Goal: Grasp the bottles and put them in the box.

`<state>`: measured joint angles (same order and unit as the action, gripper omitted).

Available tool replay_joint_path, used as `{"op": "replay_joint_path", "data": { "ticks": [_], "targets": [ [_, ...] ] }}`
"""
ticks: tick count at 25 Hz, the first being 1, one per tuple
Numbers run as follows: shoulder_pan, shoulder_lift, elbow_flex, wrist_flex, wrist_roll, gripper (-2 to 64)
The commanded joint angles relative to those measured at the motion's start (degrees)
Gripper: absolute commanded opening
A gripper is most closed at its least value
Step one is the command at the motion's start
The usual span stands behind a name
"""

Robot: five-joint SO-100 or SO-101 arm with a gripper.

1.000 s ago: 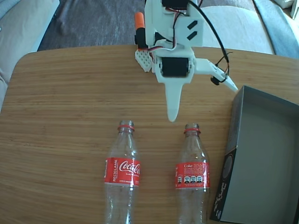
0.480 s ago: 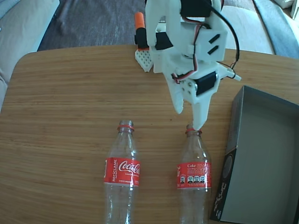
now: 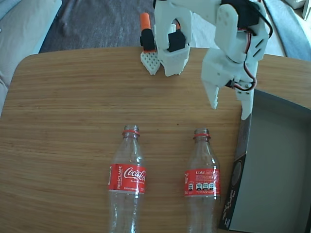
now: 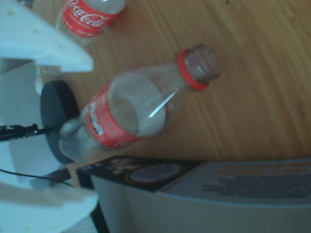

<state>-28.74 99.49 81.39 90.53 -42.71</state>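
Observation:
Two clear Coca-Cola bottles lie on the wooden table, necks pointing to the far side: the left bottle (image 3: 127,174) and the right bottle (image 3: 200,177). The dark grey box (image 3: 277,145) lies at the right edge, beside the right bottle. My white gripper (image 3: 229,110) hangs open and empty beyond the right bottle's neck, over the box's left wall. In the wrist view, the right bottle (image 4: 141,104) lies between the open gripper's (image 4: 92,128) fingers, along the box's printed side (image 4: 218,177). The left bottle (image 4: 90,14) shows at the top.
The arm's base (image 3: 172,51) stands at the table's far edge, with an orange and black part (image 3: 145,29) and a white perforated piece (image 3: 149,61) beside it. Cushions (image 3: 24,24) and a dark rug lie beyond the table.
The gripper swung from above the right bottle's neck to the right and further back, over the box's left wall. Both bottles lie where they were.

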Motion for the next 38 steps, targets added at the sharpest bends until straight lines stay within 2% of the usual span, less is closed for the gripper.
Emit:
{"op": "replay_joint_path", "data": {
  "ticks": [1,12,16,24,27,34,38],
  "targets": [
    [-0.7,-1.1,-2.1,0.1,0.2,34.1],
    [-0.9,-8.4,-4.9,0.1,-0.6,34.0],
    [-0.8,-10.9,-5.0,0.0,-7.7,34.7],
    [2.0,-11.8,-4.9,-0.7,-9.1,34.8],
    [3.7,-12.1,-4.0,-0.8,-14.1,34.8],
    [7.1,-14.8,-3.3,-0.8,-19.1,34.8],
    [6.8,-14.8,0.4,-5.1,-20.1,34.8]
  ]
}}
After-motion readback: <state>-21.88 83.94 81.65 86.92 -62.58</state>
